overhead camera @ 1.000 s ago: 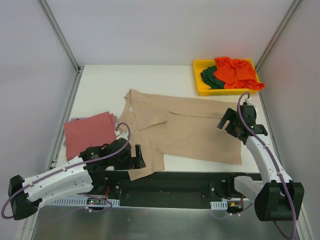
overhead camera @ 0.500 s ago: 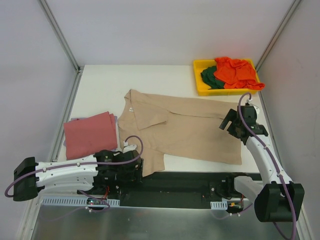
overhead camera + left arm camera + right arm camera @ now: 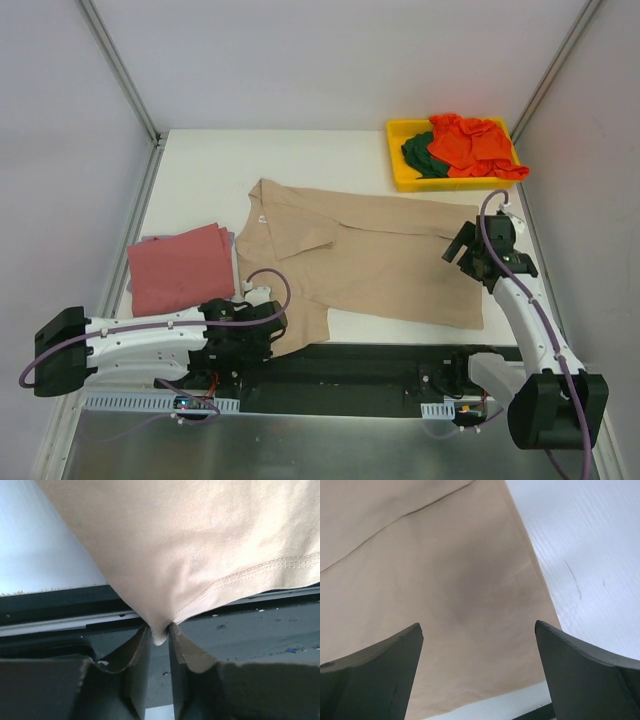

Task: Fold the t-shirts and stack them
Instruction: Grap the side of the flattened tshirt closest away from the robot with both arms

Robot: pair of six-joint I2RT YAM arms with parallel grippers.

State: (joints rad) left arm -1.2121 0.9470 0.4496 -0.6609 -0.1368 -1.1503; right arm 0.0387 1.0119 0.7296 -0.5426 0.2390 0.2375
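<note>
Drawn in since a second ago: left claw point(image 3: 159, 630), then wide apart beside the cloth, now pinched onto a small fold at the near corner of the tan t-shirt point(image 3: 370, 255), with its arm lying lower and flatter along the near edge. Shifted slightly as well: right claw point(image 3: 477, 625), a little further out over the same shirt.

White table point(image 3: 210, 180) under the right claw, stretching ahead of both.

Tan t-shirt spread flat across the middle, fanning out ahead of the left claw from the pinched corner, stitched hem running off to that claw's right. Same shirt directly below the right claw, its side edge just to that claw's right with bare table past it.

Dusty-red t-shirt point(image 3: 180, 265) folded flat, ahead and to the left of the left claw, just beside the tan shirt.

Yellow bin point(image 3: 400, 180) well ahead of the right claw, at the far corner. Orange-red t-shirt point(image 3: 470, 145) heaped in it, spilling over the rim; dark green t-shirt point(image 3: 420, 155) tucked at its left.

Right claw spread wide, gripping nothing, hovering clear of the cloth.
</note>
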